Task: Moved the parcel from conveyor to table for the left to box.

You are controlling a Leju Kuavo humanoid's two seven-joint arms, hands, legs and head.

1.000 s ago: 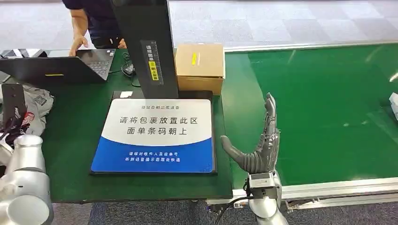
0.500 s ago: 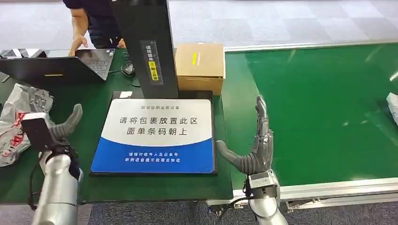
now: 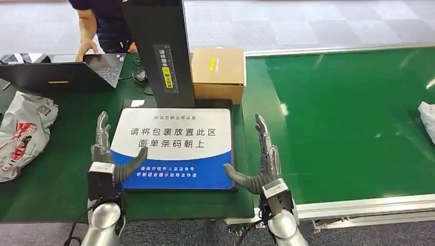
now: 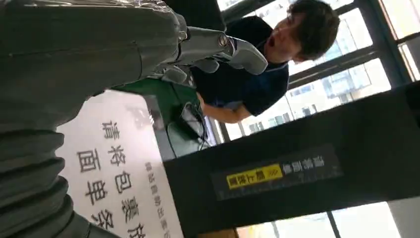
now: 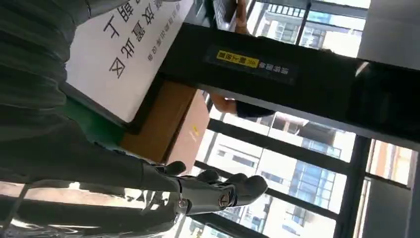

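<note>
Fingers (image 3: 262, 134) of the right hand (image 3: 261, 166) stand straight and spread, thumb jutting toward the pad, with nothing between them. The left hand (image 3: 106, 154) mirrors it, fingers up and apart, thumb turned inward, likewise holding nothing. The two palms face each other on either side of the blue-and-white printed placement pad (image 3: 174, 134), which reads as a ready pose for taking a flat thing from both sides, or one kept just after letting go.

The pad lies flat on the dark green table (image 3: 66, 174), below the black scanner post with the yellow label (image 3: 161, 51); its bare face suits a parcel set there label up. A white plastic mailer bag with red print (image 3: 23, 134) lies crumpled on the table at the left hand's outer side, well apart from the pad. Another pale parcel (image 3: 427, 114) sits on the green conveyor belt (image 3: 354, 118) at the far right edge of the head view. Which one the task means cannot be settled: the scene fits a bag already carried over, or one on the belt waiting.

Behind the pad stands a closed brown cardboard box (image 3: 218, 72), near the belt's edge. Further back a person (image 3: 97, 25) leans over a black laptop (image 3: 66, 74).
</note>
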